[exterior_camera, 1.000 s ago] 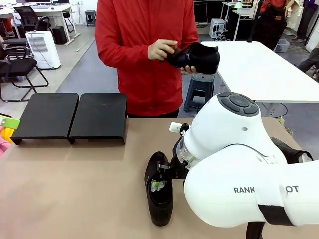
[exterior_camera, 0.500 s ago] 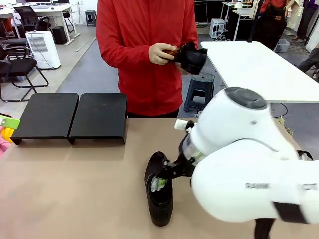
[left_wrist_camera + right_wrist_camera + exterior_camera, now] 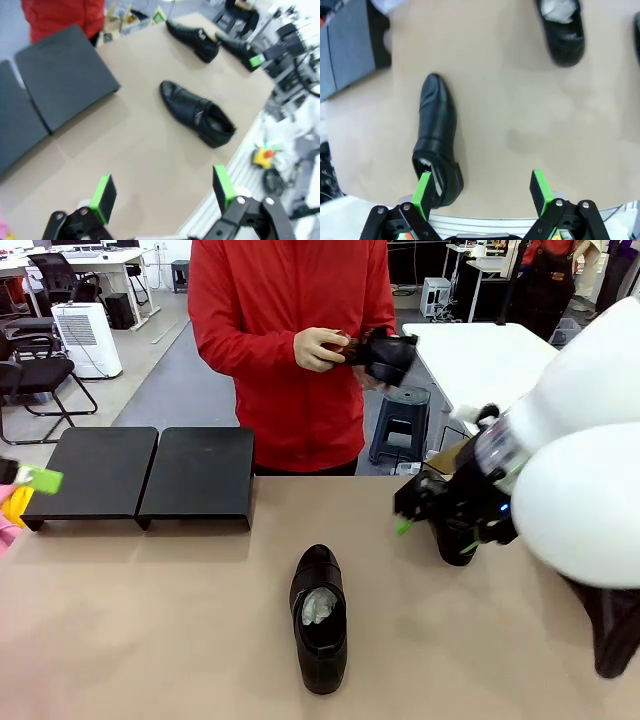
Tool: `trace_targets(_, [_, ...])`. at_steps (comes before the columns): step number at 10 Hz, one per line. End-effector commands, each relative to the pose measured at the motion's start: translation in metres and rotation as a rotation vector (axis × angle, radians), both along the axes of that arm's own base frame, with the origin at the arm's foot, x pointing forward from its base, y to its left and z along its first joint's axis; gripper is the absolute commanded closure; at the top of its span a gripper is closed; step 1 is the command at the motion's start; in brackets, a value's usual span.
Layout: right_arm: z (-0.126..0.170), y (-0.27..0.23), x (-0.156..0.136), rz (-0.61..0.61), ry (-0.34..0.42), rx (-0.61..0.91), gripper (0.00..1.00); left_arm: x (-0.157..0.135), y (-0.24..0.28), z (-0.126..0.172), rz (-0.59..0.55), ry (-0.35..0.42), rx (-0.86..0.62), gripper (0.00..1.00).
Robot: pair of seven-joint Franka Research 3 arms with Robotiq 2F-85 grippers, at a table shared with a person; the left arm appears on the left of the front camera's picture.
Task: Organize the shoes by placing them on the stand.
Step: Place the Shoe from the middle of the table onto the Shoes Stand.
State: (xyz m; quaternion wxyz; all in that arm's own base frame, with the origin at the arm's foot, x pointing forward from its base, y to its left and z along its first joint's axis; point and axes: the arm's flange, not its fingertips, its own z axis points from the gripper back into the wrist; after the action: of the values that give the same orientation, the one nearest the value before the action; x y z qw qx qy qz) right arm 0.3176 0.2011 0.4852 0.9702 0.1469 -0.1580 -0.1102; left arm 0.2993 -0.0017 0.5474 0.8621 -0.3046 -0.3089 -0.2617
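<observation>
Right wrist view: right gripper (image 3: 482, 192) spread wide, black shoe (image 3: 437, 135) off to one side, heel under one pad, gap bare. Over on the left gripper (image 3: 162, 192), jaws wide too, middle shoe (image 3: 197, 114) well ahead.

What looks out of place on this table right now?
Nothing spilled or damaged. The stand holds no shoes; the middle shoe lies loose on the table, a second shoe and a third shoe sit near its edge, and the person's hand holds a fourth shoe.

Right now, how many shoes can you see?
4. One shoe at the table's centre; two shoes near its right end; one shoe in the person's hands. Others may be hidden.
</observation>
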Motion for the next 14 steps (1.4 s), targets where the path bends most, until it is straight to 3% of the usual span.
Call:
trace_targets(1, [-0.041, -0.038, -0.027, -0.113, 0.024, 0.003, 0.0, -0.022, -0.06, -0.039, 0.083, 0.141, -0.085, 0.0])
trace_targets(2, [-0.049, -0.046, -0.024, -0.16, 0.053, -0.011, 0.0, -0.025, -0.074, -0.048, 0.083, 0.238, -0.086, 0.0])
trace_targets(3, [-0.056, -0.05, -0.021, -0.255, 0.085, -0.036, 0.0, -0.025, -0.07, -0.055, 0.085, 0.391, -0.134, 0.0])
trace_targets(4, [-0.002, -0.028, 0.014, -0.104, 0.024, -0.001, 0.0, -0.025, -0.037, -0.057, 0.155, 0.312, -0.149, 0.0])
trace_targets(5, [-0.002, -0.028, 0.014, -0.104, 0.024, -0.001, 0.0, 0.004, -0.071, -0.02, 0.059, 0.277, -0.083, 0.0])
trace_targets(6, [-0.002, -0.028, 0.014, -0.104, 0.024, -0.001, 0.0, 0.004, -0.071, -0.02, 0.059, 0.277, -0.083, 0.0])
trace_targets(7, [-0.008, -0.035, 0.018, -0.154, 0.048, -0.013, 0.0, 0.008, -0.062, -0.028, 0.099, 0.33, -0.098, 0.0])
trace_targets(8, [-0.013, -0.045, 0.031, -0.208, 0.104, -0.036, 0.0, 0.004, -0.088, -0.019, 0.062, 0.279, -0.002, 0.0])
trace_targets(9, [-0.016, -0.066, 0.037, -0.282, 0.128, -0.043, 0.0, 0.009, -0.124, -0.027, 0.059, 0.283, 0.063, 0.0])
trace_targets(11, [-0.02, -0.109, 0.034, -0.404, 0.152, -0.016, 0.0, 0.015, -0.195, -0.049, 0.173, 0.236, 0.206, 0.0])
trace_targets(14, [-0.026, -0.145, 0.028, -0.507, 0.168, -0.018, 0.0, 0.022, -0.277, -0.071, 0.273, 0.257, 0.35, 0.0])
